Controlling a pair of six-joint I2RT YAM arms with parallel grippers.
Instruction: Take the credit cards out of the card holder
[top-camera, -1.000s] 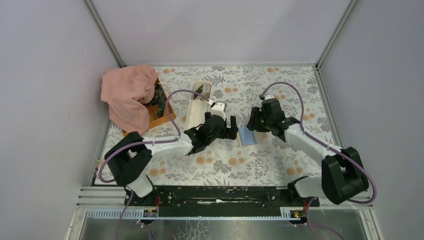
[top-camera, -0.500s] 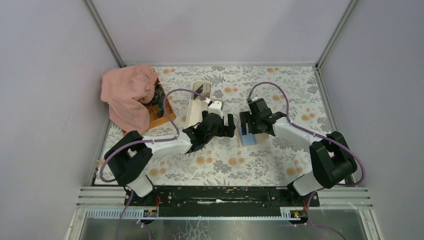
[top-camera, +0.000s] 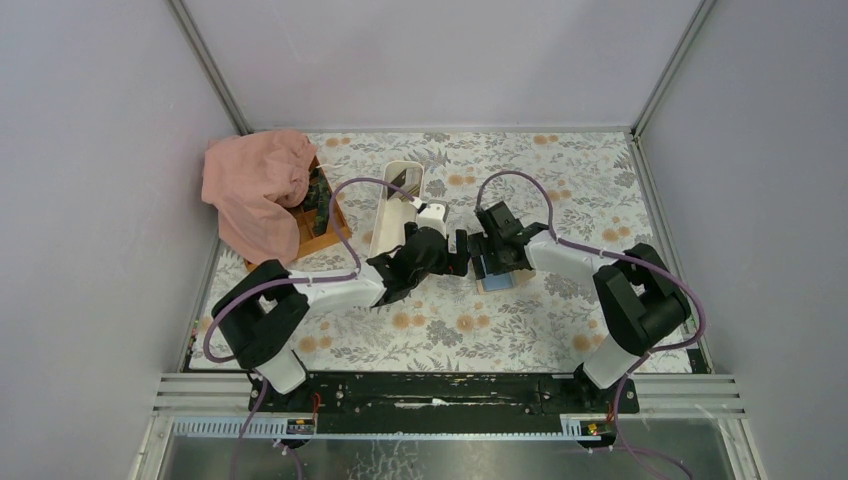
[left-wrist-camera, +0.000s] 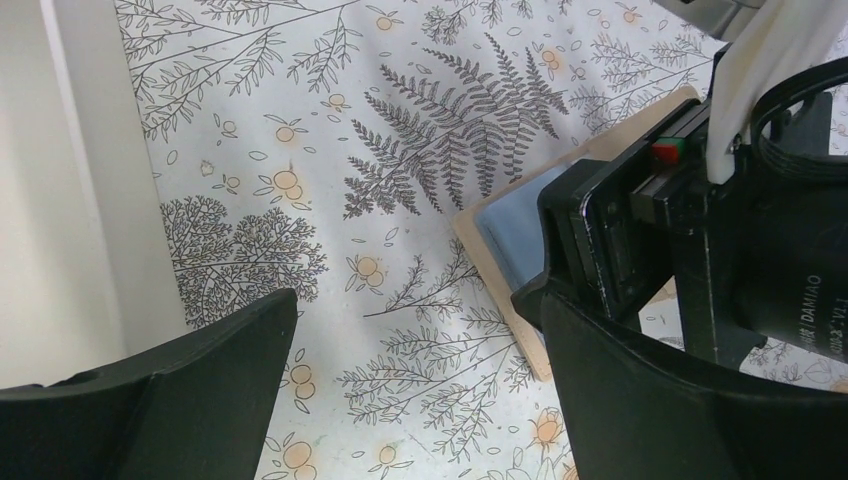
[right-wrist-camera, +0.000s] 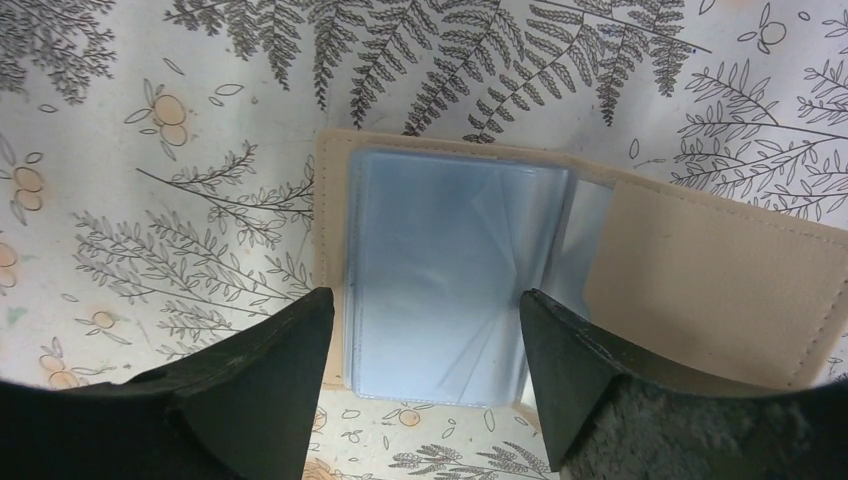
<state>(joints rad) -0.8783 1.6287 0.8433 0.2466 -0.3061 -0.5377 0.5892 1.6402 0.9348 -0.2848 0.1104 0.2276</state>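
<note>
One tray (top-camera: 384, 218) beside left tool (top-camera: 463, 252) — apparently apart.

The printed table cover (top-camera: 560, 180) is white, drawn over with grey ferns and trees and dotted with small orange fruits. The small flat booklet-like card holder (right-wrist-camera: 450, 270) is pale tan outside, with cloudy light blue sleeves inside. At the far left, a crumpled cloth (top-camera: 255, 185) is dusty pink and the wooden box (top-camera: 335, 222) is orange-brown. The long oval tray (top-camera: 385, 225) is creamy white. The robot arms (top-camera: 330, 290) are black and white, their cables (top-camera: 365, 181) purple.
</note>
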